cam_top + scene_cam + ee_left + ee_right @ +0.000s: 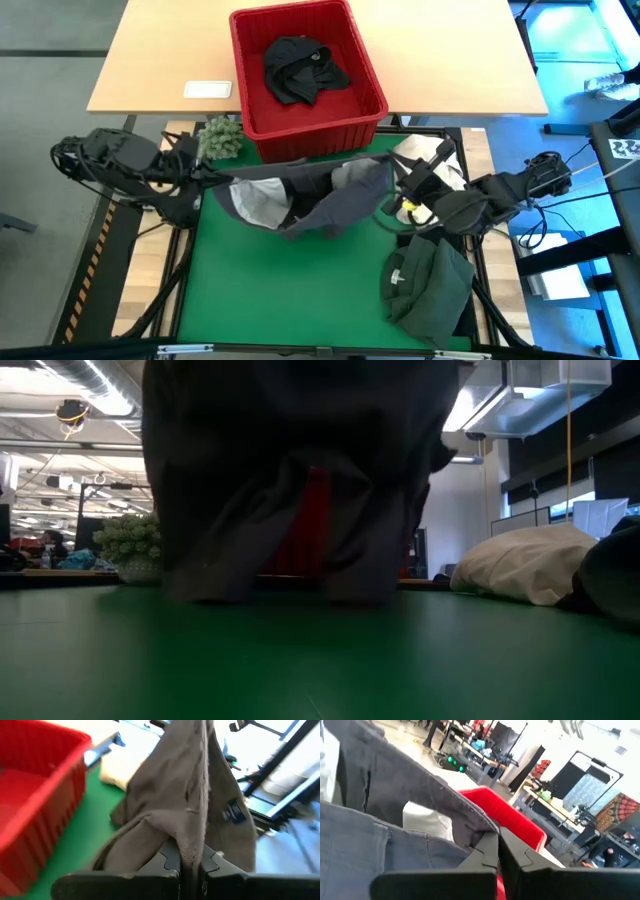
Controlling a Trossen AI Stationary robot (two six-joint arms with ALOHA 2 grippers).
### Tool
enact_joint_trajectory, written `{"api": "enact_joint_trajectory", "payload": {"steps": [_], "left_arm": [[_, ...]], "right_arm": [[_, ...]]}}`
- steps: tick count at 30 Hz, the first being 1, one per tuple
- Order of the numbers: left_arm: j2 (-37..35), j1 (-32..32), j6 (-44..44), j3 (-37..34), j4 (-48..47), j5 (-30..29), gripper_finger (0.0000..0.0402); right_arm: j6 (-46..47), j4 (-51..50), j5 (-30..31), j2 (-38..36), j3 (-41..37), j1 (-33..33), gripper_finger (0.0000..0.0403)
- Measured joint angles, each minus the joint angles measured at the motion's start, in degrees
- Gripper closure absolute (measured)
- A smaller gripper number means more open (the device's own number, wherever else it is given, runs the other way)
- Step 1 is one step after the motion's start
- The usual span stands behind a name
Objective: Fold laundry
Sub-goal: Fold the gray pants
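Mid-task: left gripper (pixel 218 176) and right gripper (pixel 398 186) each clamp an edge of the grey garment (pixel 320 200), stretched above the green desk (pixel 290 290); one green piece (pixel 428 285) lies done, black laundry (pixel 300 68) waits in the red basket (pixel 365 70).

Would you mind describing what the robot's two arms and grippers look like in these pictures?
Both arms are dark, almost black, jointed and bulky, with black cables looping along them. The left gripper and the right gripper each end in two flat, angular black fingers with stepped edges, mounted on a wide dark bar. No markings are legible on either.
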Motion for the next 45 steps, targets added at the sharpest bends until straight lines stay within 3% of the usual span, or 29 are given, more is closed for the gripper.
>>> {"api": "enact_joint_trajectory", "payload": {"steps": [4, 9, 15, 19, 27, 31, 38, 45], "left_arm": [[-0.27, -0.02, -2.75, 0.00, -2.40, 3.71, 0.0401], [-0.74, -0.02, -4.74, 0.00, -3.07, 3.88, 0.0401], [-1.99, 0.00, -3.96, 0.02, -0.86, -0.85, 0.0401], [-3.16, 0.00, 2.31, 0.02, 3.37, -4.78, 0.0401], [-5.19, -0.04, 15.33, 0.02, 11.71, -15.02, 0.0401], [-5.10, -0.02, 22.28, 0.02, 12.79, -18.06, 0.0401], [-5.14, -0.02, 19.25, 0.02, 4.97, -18.77, 0.0401], [-4.82, -0.01, 15.91, 0.02, -1.41, -16.79, 0.0401]], "right_arm": [[-10.41, 10.28, 1.13, 0.02, 0.00, 0.02, 0.0403], [-23.69, 22.67, 3.07, 0.02, 0.00, 0.02, 0.0403], [-33.20, 29.68, 5.74, 0.03, 0.00, 0.02, 0.0403], [-34.92, 30.58, 6.20, 0.02, 0.00, 0.02, 0.0403], [-33.35, 31.00, -0.64, -3.00, -0.02, -2.79, 0.0403], [-28.54, 26.43, -6.05, -4.64, -0.02, -6.69, 0.0403], [-12.24, 9.95, -15.33, -5.18, -0.02, -12.97, 0.0403], [-6.65, 3.41, -19.36, -5.11, -0.02, -13.11, 0.0403]]}}
